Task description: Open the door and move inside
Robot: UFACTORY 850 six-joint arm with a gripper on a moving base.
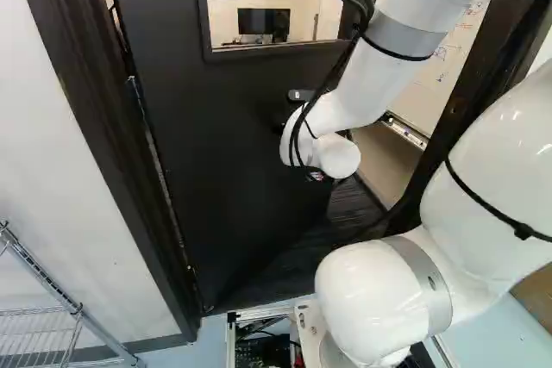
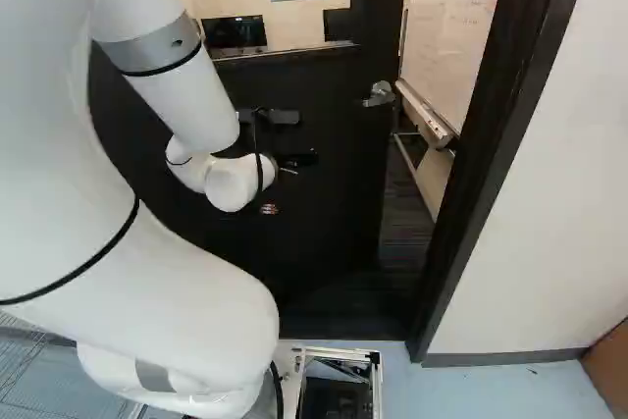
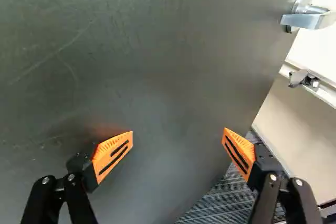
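Note:
The gripper [image 2: 296, 159] is close to the dark door [image 2: 334, 193] in the right base view, left of and below the silver lever handle [image 2: 379, 94]. In the wrist view the gripper [image 3: 177, 140] stands wide open, its orange pads far apart with only the door's dark face [image 3: 157, 66] ahead of them. The lever [image 3: 310, 18] there is well off to one side, near the door's free edge, untouched. The door stands partly open, swung away from the base, with a gap beside its free edge. In the left base view the arm hides the handle.
Dark frame posts [image 1: 112, 144] [image 2: 500, 144] flank the doorway. Through the gap show a whiteboard [image 2: 456, 26] with a tray and dark striped carpet [image 2: 404, 213]. A wire rack [image 1: 43, 325] stands at the lower left of the left base view. Monitors show through the door's window.

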